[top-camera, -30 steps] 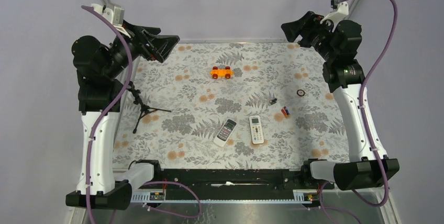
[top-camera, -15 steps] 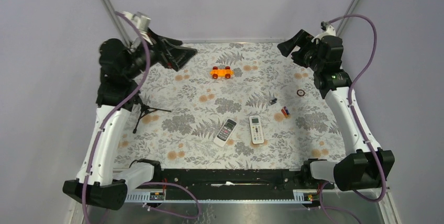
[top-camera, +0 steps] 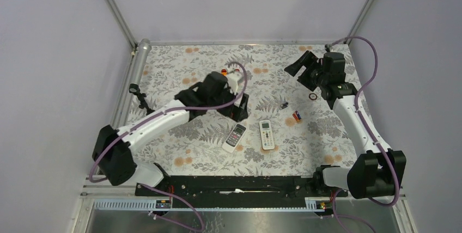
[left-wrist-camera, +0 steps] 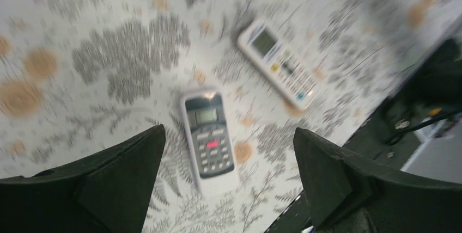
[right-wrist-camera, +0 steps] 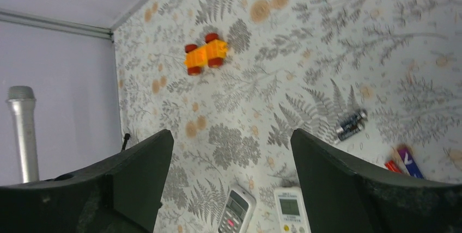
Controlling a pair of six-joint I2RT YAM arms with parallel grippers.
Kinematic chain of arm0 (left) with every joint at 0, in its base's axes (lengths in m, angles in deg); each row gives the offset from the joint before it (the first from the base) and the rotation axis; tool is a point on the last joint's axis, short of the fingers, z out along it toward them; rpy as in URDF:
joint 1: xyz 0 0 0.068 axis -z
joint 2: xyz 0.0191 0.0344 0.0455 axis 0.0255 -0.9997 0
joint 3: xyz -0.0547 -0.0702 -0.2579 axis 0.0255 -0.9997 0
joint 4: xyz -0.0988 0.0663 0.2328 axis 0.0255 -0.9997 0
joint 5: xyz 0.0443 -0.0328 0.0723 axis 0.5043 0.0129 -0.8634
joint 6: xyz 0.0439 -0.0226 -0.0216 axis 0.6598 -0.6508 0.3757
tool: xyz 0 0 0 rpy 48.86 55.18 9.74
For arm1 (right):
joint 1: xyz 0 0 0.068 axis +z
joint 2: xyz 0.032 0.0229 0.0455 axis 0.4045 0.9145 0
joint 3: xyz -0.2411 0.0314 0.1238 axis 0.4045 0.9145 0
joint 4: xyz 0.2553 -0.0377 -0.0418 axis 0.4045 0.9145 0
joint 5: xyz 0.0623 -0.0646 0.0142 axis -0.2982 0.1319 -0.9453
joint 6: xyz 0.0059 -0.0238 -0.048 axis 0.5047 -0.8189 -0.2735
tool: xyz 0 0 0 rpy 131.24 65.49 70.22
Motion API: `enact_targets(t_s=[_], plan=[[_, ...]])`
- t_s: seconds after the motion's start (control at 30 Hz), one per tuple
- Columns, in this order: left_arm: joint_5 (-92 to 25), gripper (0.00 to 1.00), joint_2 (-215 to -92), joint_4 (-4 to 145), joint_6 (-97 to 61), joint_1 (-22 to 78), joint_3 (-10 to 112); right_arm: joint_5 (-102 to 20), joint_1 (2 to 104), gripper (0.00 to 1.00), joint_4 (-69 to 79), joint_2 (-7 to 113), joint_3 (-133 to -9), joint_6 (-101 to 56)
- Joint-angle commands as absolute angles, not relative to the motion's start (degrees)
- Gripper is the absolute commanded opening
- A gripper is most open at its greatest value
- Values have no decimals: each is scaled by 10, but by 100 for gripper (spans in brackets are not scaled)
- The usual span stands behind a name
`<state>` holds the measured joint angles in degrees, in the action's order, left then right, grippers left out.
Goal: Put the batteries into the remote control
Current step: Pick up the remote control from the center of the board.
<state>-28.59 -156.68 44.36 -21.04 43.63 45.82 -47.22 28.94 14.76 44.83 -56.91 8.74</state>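
1. The step in hand is judged to be the first reach — nothing is held. The left gripper is seen spread wide and empty, hovering over the remote control, which lies face up near the front middle of the patterned table.
2. The right gripper is likewise spread wide and empty, raised over the far right of the table. The batteries lie side by side farther back than the remote control, well apart from it.
3. Since the buttons face up, the battery bay is presumably underneath. The handset would best be taken across its narrow sides, centred between the jaws, then turned over. The left wrist view is blurred, so alignment should be confirmed before closing.
4. The white remote lies just beside the handset — it must not be nudged or mistaken for it.
5. A tiny black piece lies near the batteries and a small black ring beyond it; neither should be caught in the pick. The orange toy car sits well clear.
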Motion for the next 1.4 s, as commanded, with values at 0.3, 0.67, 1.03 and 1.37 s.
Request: enact_targets(t_s=[0.3, 0.67, 1.03, 1.37], plan=[[-444, 94, -1670, 414, -184, 521, 391, -462, 287, 83, 199, 433, -498, 128], [-474, 93, -1735, 417, -174, 567, 397, -451, 287, 82, 213, 429, -475, 126], [-498, 70, -1786, 391, -208, 581, 421, -461, 287, 82, 216, 436, -470, 123], [-524, 56, -1795, 382, -234, 582, 431, -464, 287, 82, 227, 433, -468, 111]])
